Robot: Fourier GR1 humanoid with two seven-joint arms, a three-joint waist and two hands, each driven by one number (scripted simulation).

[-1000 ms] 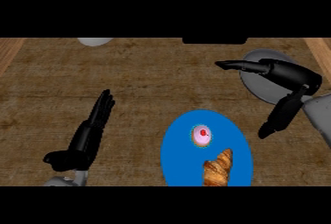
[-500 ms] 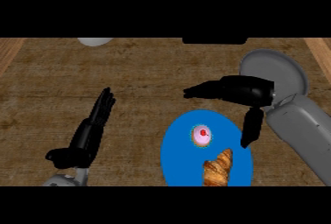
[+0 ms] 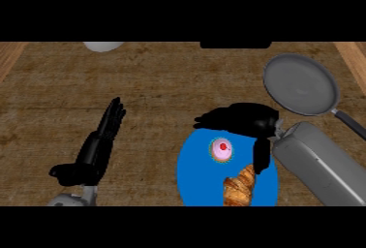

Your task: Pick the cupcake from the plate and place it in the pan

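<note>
A small cupcake [image 3: 222, 149] with pink icing and a red dot on top sits on the blue plate [image 3: 197, 174], near the plate's far half. A croissant [image 3: 240, 186] lies on the same plate, nearer to me. My right hand [image 3: 239, 120] hovers over the plate's far edge, just beyond the cupcake, fingers pointing left and relaxed, thumb hanging down at the cupcake's right side; it holds nothing. The grey pan [image 3: 300, 83] lies at the right rear, its dark handle running toward the right edge. My left hand [image 3: 100, 143] rests open at the left, fingers straight.
A white rounded object [image 3: 102, 46] shows at the counter's far edge, left of centre. A dark block [image 3: 235, 44] sits at the far edge, centre. Wooden strips border the counter at the far left and far right.
My right hand has swung from above the pan down and left to the plate's far edge, close to the cupcake, uncovering the pan. The left hand has not moved.
</note>
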